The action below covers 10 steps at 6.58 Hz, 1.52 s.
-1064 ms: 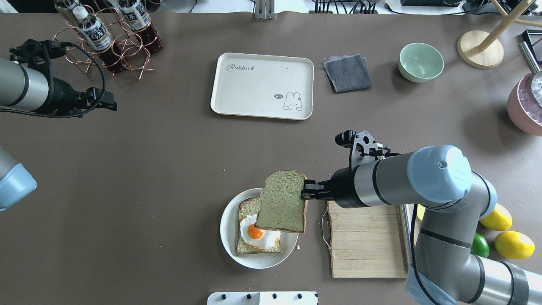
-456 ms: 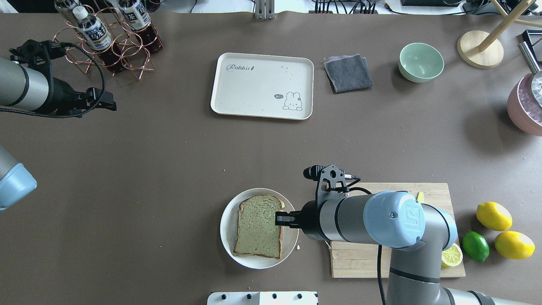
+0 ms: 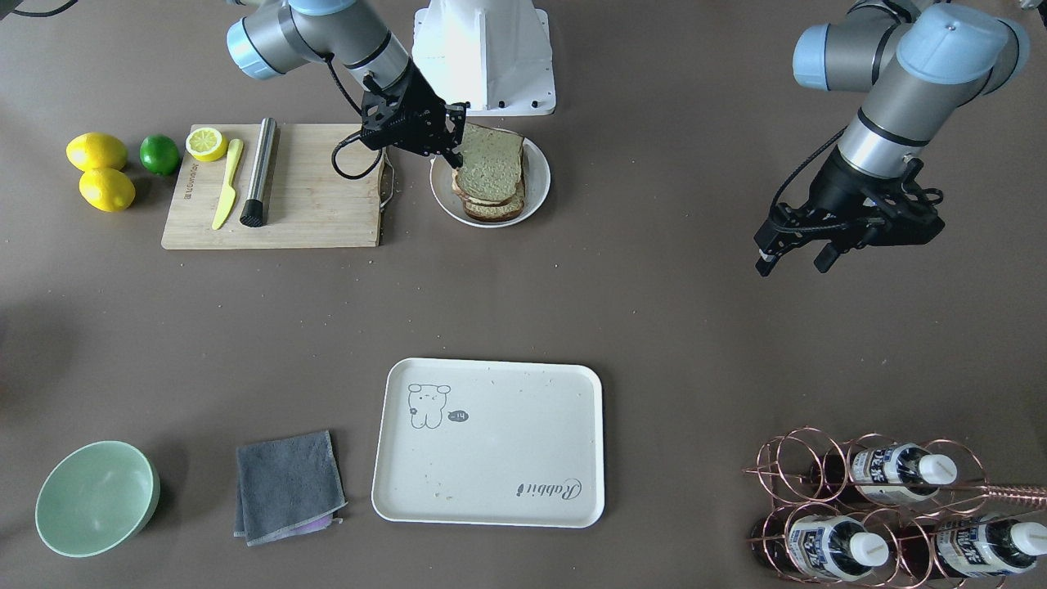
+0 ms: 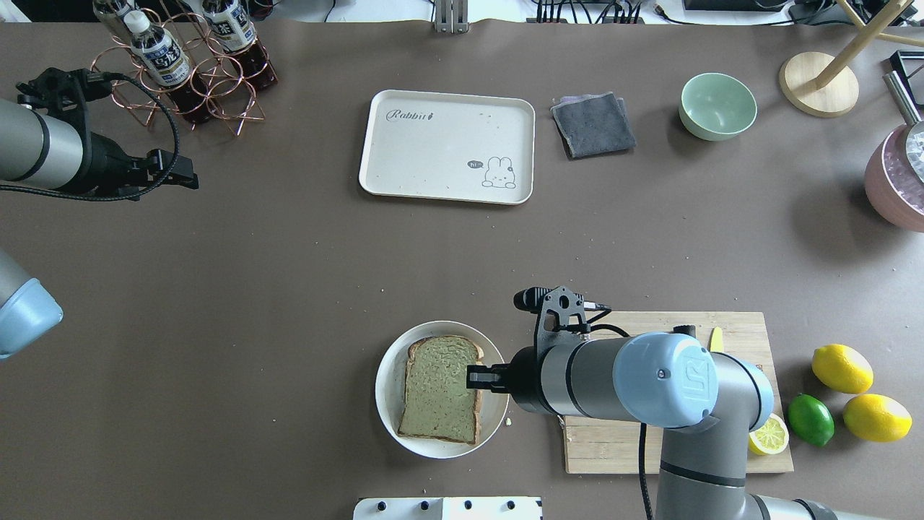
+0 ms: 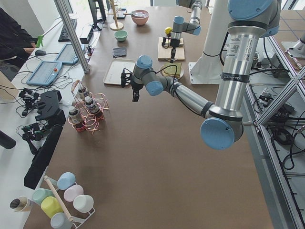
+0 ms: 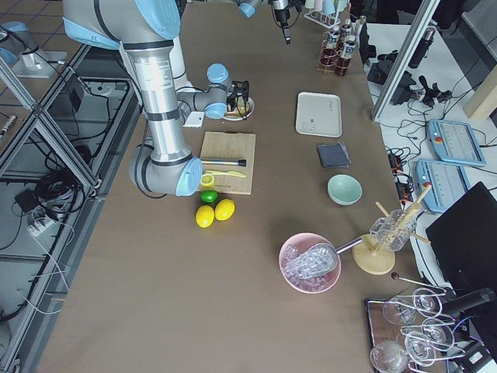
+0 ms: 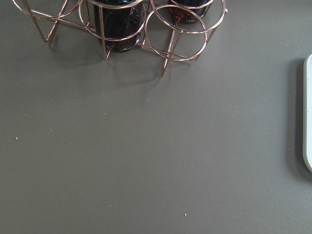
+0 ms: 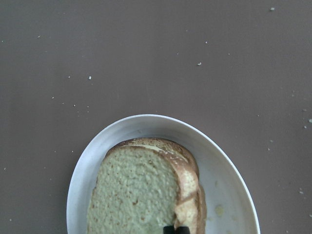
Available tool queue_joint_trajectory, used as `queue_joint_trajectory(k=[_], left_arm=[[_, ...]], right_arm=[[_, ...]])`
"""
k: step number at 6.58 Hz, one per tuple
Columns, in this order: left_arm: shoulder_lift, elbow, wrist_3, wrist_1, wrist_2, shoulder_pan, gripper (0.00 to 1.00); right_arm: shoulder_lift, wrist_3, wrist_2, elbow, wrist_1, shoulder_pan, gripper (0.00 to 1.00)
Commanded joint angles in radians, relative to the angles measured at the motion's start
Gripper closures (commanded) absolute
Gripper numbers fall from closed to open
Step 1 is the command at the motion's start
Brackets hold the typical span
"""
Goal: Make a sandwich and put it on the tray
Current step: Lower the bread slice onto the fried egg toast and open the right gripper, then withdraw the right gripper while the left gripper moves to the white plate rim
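The sandwich (image 4: 437,388) lies stacked on a round white plate (image 4: 386,375) near the table's front. Its top bread slice (image 3: 489,162) covers the egg, which is hidden. My right gripper (image 4: 473,377) is at the top slice's right edge, shut on it; one fingertip (image 8: 175,229) rests on the bread in the right wrist view. The cream tray (image 4: 447,146) with the rabbit drawing lies bare further back; it also shows in the front view (image 3: 488,442). My left gripper (image 3: 793,263) hangs open and empty over bare table at the far left, near the bottle rack.
A bamboo cutting board (image 4: 635,448) lies right of the plate with a lemon half (image 3: 206,143), a yellow knife (image 3: 226,183) and a metal cylinder (image 3: 261,170). Lemons and a lime (image 4: 810,419) lie beyond it. A grey cloth (image 4: 593,124), a green bowl (image 4: 717,106) and a copper bottle rack (image 4: 189,68) stand at the back.
My right gripper carried the top bread slice down and left onto the egg and bottom slice on the plate; the egg is now covered. The left arm has barely moved.
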Motion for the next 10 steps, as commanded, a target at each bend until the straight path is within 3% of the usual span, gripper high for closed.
queue_joint_trajectory(k=[1, 4, 6, 8, 10], left_arm=[[-0.003, 0.003, 0.0, 0.0, 0.0, 0.0, 0.03], [-0.044, 0.005, -0.015, 0.006, -0.003, 0.0, 0.03], [-0.107, 0.0, -0.142, 0.004, 0.004, 0.094, 0.03], [-0.158, -0.029, -0.315, 0.004, 0.162, 0.262, 0.03], [-0.153, -0.051, -0.407, 0.004, 0.317, 0.439, 0.03]], right_arm=[[0.002, 0.004, -0.013, 0.007, -0.005, 0.001, 0.01], [-0.007, 0.005, -0.012, 0.033, -0.009, 0.036, 0.01], [-0.011, 0.004, 0.078, 0.081, -0.128, 0.13, 0.01], [-0.079, -0.01, 0.237, 0.096, -0.137, 0.288, 0.01], [-0.147, -0.072, 0.266, 0.093, -0.13, 0.348, 0.01]])
